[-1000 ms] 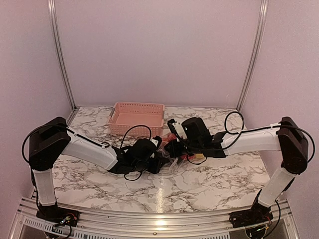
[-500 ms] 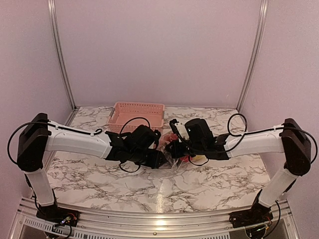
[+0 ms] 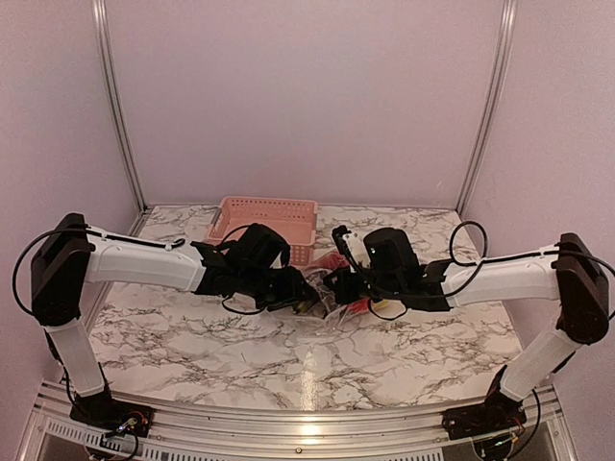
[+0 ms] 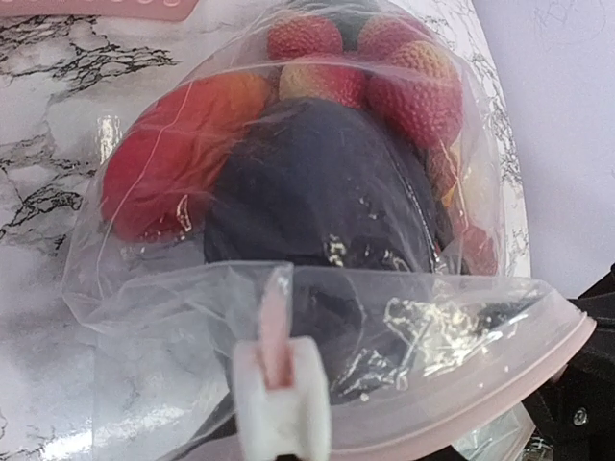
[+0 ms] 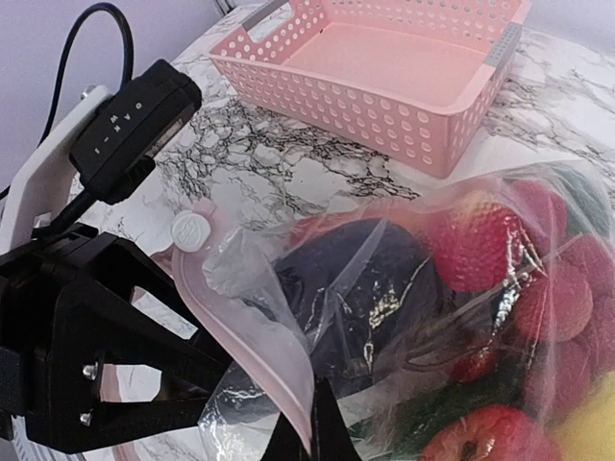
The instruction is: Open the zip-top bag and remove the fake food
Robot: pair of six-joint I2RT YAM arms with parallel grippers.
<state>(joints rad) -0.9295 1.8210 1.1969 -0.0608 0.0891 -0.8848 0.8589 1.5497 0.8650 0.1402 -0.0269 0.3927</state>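
The clear zip-top bag [image 3: 334, 307] hangs between my two grippers, low over the table. My left gripper [image 3: 302, 300] is partly open on the bag's zip end, where the white slider [image 4: 282, 403] sits on the pink zip strip [image 4: 500, 384]. Its fingers are hidden behind the slider. My right gripper [image 5: 317, 432] is shut on the pink zip edge further along. The slider also shows in the right wrist view [image 5: 192, 231]. Inside the bag lie a purple eggplant [image 4: 317, 182], a red round cluster [image 4: 384, 67], a red piece [image 4: 163, 163], green and yellow pieces [image 5: 586, 432].
The pink slotted basket [image 3: 264, 216] stands empty at the back, just behind the left arm, and also shows in the right wrist view [image 5: 384, 115]. My left gripper's black body [image 5: 106, 375] is close beside the bag. Side rails frame the marble table.
Both arms have risen and their elbows have moved outward, lifting the bag. The left gripper moved back slightly.
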